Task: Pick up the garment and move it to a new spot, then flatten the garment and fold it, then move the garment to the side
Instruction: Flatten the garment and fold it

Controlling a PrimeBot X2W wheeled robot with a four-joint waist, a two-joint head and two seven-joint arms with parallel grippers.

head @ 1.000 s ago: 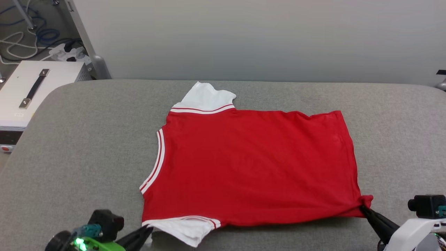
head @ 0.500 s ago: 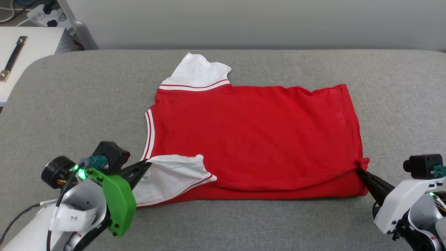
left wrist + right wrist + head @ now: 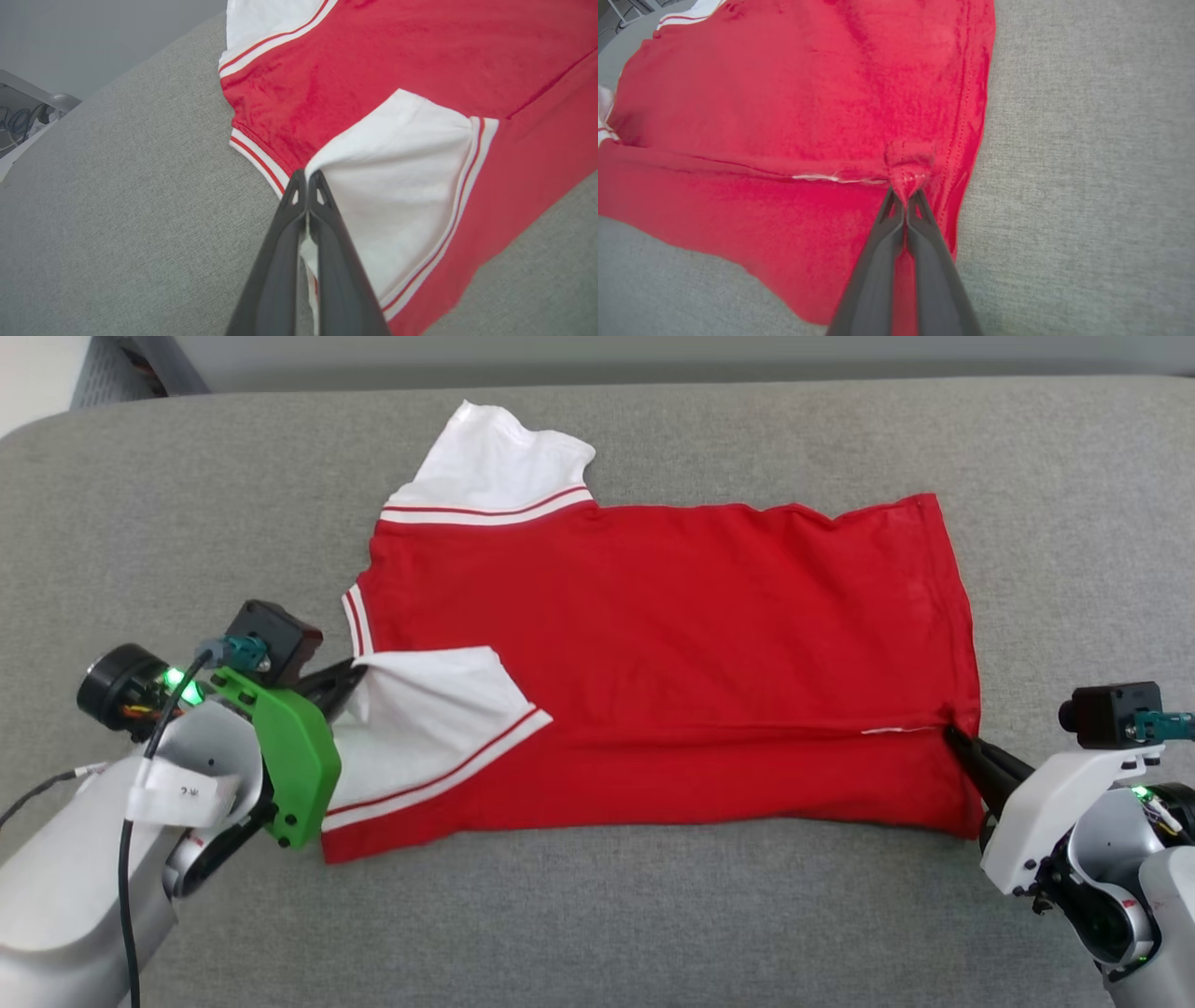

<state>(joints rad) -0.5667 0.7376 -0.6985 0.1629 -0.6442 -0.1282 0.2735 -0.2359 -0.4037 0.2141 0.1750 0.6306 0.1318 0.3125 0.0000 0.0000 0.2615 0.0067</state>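
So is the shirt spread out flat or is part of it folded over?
Partly folded: the shirt has its near edge and white sleeve doubled over the red body.

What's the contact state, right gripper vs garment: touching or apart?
Touching. Right wrist view: the right gripper is shut on a bunched corner of the garment, with red fabric bulging out just past the closed jaws.

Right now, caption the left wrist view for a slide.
Left tool shut on the shirt at its white sleeve, which lies folded over the red body on a grey pad.
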